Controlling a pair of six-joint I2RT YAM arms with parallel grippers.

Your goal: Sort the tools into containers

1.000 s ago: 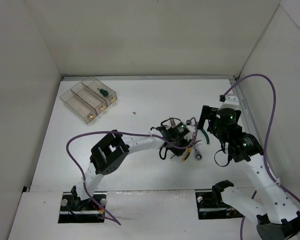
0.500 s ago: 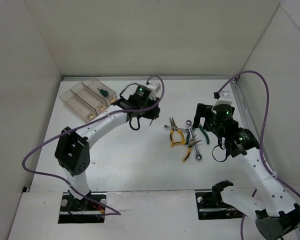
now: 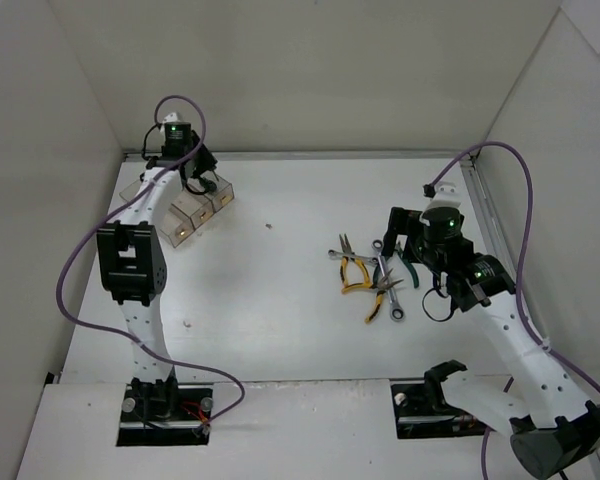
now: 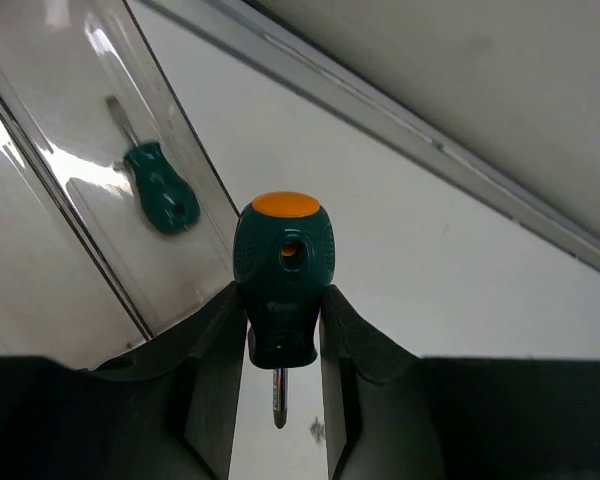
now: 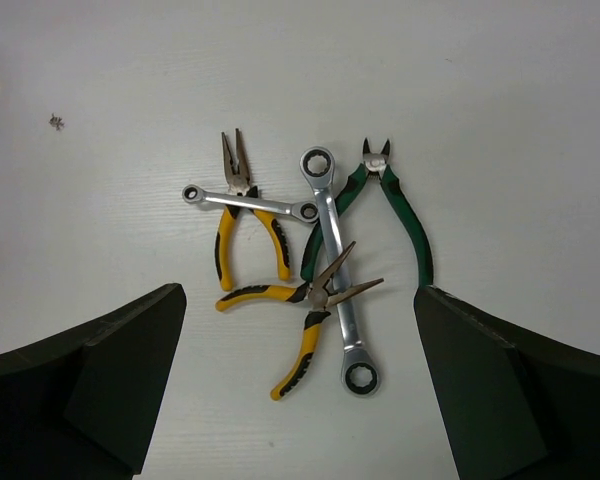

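1. A green-handled, orange-capped screwdriver [image 4: 283, 262] is pinched at its handle's narrow neck between the left fingers [image 4: 215, 350].
2. It is held above the containers [image 3: 152, 205] at the tabletop's [image 3: 280, 330] far-left corner, near the end bin's wall.
3. Another green screwdriver [image 4: 162, 188] is seen lying inside that clear bin.
4. The right fingers [image 5: 120, 380] are spread wide over piled yellow pliers [image 5: 242, 230], silver wrenches [image 5: 335, 270] and green cutters [image 5: 405, 215], well apart from the containers.

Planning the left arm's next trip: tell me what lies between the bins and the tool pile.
In the top view, only bare table between the bins and the tool pile, apart from one tiny dark speck.
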